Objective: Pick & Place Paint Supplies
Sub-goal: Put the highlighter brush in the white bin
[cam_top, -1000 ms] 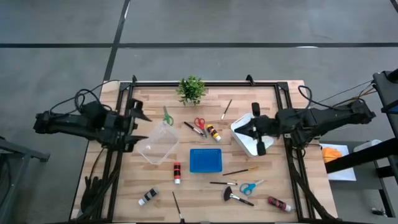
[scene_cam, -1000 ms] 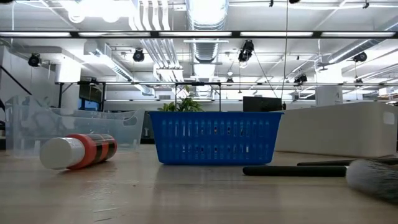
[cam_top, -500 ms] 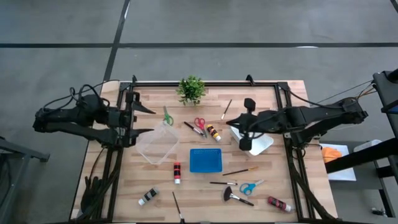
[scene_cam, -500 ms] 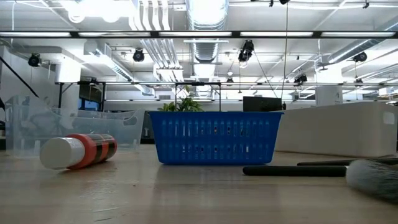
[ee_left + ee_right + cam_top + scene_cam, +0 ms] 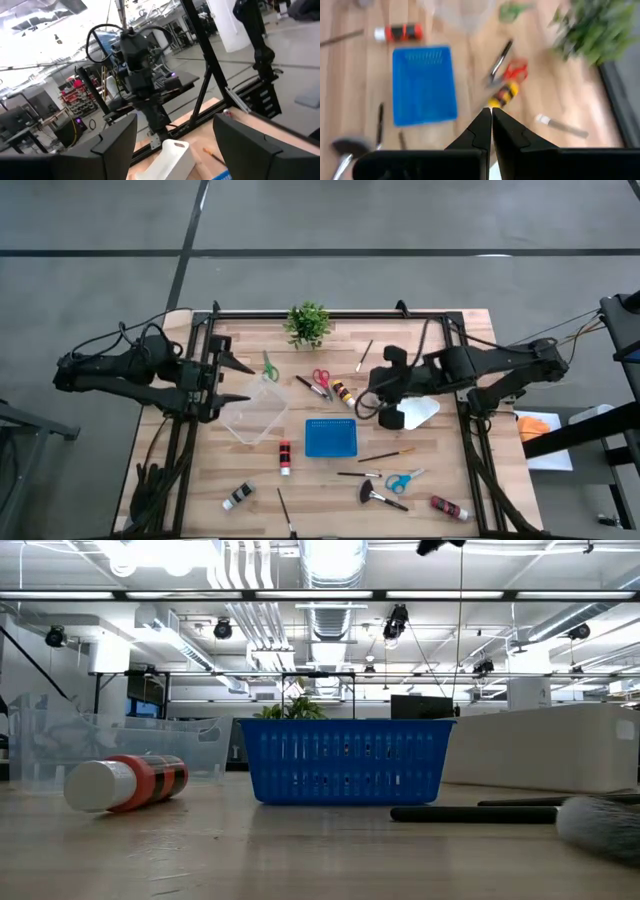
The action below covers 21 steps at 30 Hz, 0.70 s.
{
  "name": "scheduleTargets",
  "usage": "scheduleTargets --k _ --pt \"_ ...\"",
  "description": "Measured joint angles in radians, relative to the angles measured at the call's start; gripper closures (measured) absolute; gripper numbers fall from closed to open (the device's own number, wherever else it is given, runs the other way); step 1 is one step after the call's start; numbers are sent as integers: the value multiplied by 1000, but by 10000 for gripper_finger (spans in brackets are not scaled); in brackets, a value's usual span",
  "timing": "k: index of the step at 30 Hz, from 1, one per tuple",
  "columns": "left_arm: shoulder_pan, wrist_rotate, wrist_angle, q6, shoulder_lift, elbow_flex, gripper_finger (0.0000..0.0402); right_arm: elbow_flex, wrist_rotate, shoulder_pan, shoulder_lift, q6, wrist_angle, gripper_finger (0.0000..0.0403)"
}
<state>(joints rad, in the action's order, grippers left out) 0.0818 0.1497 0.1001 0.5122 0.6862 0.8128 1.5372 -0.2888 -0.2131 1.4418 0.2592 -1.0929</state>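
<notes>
R pincer (image 5: 372, 402), tips pressed together, hangs just beside the orange bottle (image 5: 343, 392); L pincer (image 5: 238, 382) gapes wide at worktop (image 5: 430, 470) edge.

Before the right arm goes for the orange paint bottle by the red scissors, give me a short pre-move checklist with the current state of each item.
1. Right gripper empty: ok; in its wrist view the fingers are pressed together with nothing between them.
2. Fingers open for a grasp: not ok; they are shut.
3. Orange paint bottle reachable: ok; it lies on the table beside the red scissors, just left of the gripper.
4. Blue basket free to receive: ok; it sits upright and looks empty from above.
5. Left gripper out of the way: ok; it hangs open at the table's left side, by the clear container.
</notes>
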Motion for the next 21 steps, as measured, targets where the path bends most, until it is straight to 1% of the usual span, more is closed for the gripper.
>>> scheduleTargets --k 3,6,9,12,14,17,21 --pt "0 0 17 31 7 -2 132 40 64 -1 54 82 -103 353" --pt "2 0 14 53 18 -22 132 51 107 -3 105 123 -156 300" --pt "2 0 18 66 29 -58 132 50 110 -32 150 128 -165 246" --pt "3 1 11 67 35 -100 132 50 115 -83 194 155 -162 211" --pt "3 6 2 67 43 -133 132 50 110 -127 222 195 -156 200" --pt "4 8 -18 67 46 -179 132 50 107 -193 258 255 -137 196" --pt "8 20 -119 64 43 -223 132 50 106 -274 296 288 -81 195"
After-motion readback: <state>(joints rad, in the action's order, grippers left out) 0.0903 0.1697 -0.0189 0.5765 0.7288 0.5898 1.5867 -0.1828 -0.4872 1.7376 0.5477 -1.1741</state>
